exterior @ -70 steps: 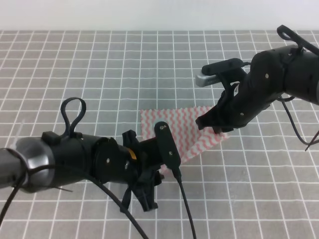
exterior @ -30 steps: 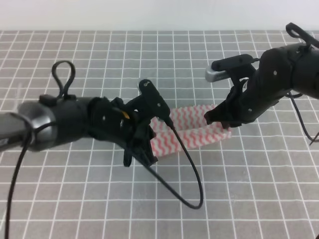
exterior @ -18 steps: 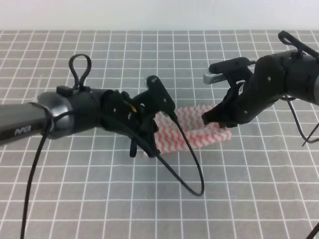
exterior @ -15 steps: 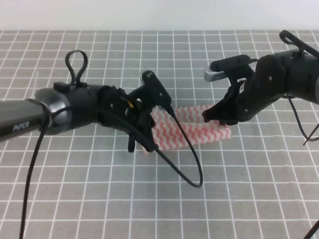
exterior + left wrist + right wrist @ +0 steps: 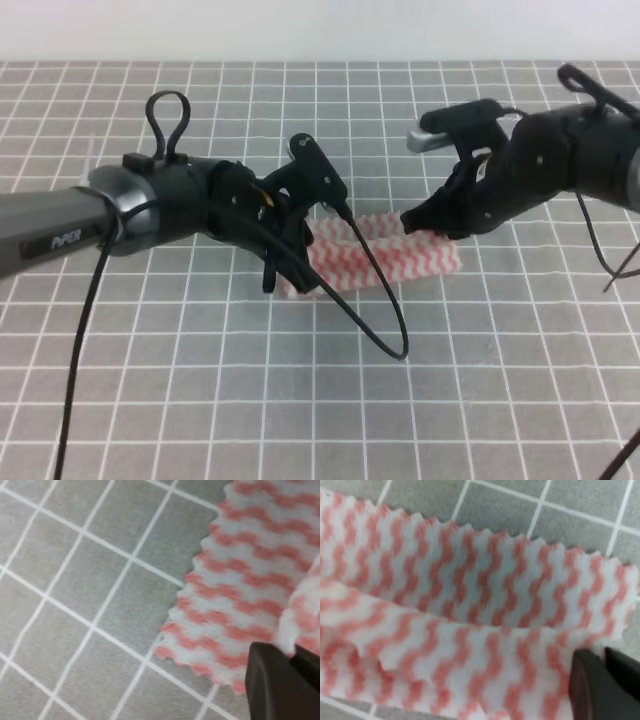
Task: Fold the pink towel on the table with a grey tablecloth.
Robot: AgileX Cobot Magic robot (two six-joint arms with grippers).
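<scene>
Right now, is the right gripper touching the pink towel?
Touching. The right wrist view shows the right gripper pinching the pink towel's raised edge between its fingers.

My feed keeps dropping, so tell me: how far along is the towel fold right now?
Done: the pink towel is doubled over, one layer arched above the other in the right wrist view. In hand: the left end effector and right end effector each pinch an end of the upper layer, not yet lying flat. Left: lay that layer down flat, edges matched, on the table with a grey tablecloth, then release.
</scene>
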